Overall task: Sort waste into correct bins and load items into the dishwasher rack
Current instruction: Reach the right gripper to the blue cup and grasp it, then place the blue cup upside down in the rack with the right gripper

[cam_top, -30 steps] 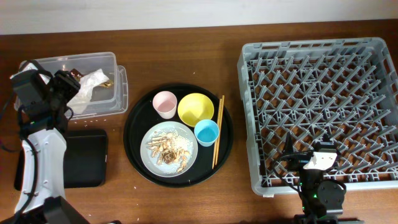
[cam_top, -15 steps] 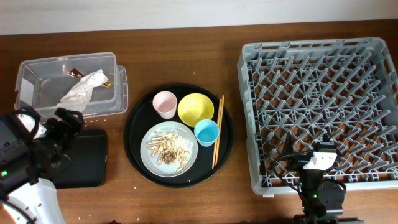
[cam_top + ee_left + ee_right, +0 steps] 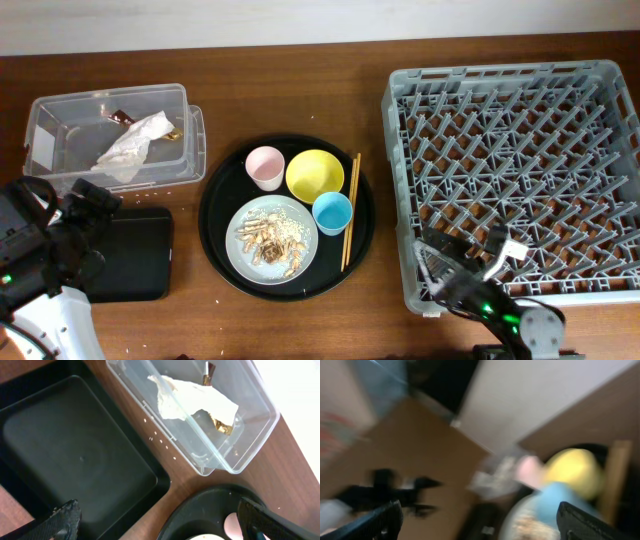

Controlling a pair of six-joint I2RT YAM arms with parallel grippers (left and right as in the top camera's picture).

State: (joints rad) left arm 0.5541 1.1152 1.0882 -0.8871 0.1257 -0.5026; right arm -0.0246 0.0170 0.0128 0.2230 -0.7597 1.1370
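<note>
The clear tub at the back left holds the white napkin and the foil wrapper; both show in the left wrist view, napkin and foil. The shallow black tray lies in front of it. My left gripper is open and empty over that tray's left side. The grey-blue plate bears food scraps. The pink cup, yellow bowl, blue cup and chopsticks sit beside it. My right gripper is open at the grey rack's front left corner.
The cups, bowl, plate and chopsticks all sit on a large round black tray at the table's middle. The right wrist view is blurred by motion; the yellow bowl and blue cup show in it. Small crumbs lie on the wood by the tub.
My left arm has come back from over the clear tub to the black tray's left side. My right arm has swung left from its rest pose at the rack's front.
</note>
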